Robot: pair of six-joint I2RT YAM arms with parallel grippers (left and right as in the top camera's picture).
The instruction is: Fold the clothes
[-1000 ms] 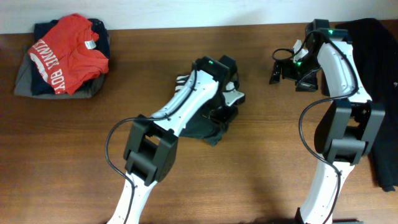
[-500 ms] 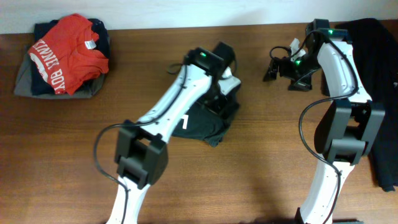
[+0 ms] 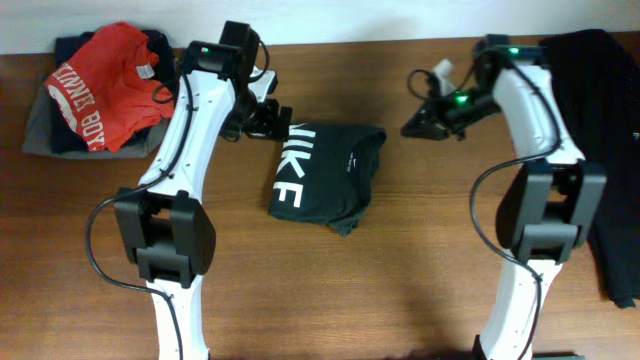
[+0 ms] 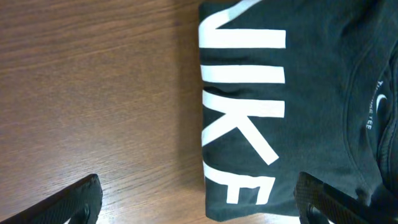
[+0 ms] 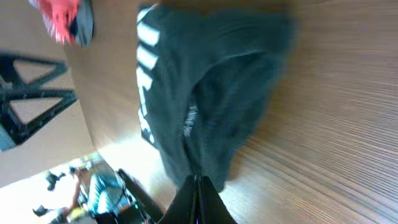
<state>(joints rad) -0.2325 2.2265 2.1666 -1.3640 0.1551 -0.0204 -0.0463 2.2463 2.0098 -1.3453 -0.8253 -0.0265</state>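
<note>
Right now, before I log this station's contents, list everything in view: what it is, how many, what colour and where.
black NIKE T-shirt: one, black with white lettering, folded, centre of the table.
red tee: one, red with white lettering, on top of a pile at the far left corner.
clothes under the red tee: count unclear, dark blue and grey, same corner.
dark garment: one, black, along the right edge, partly behind the right arm.
table: one, brown wood.
left gripper: one, black, open, beside the T-shirt's far left corner.
right gripper: one, black, shut, empty, right of the T-shirt.
</note>
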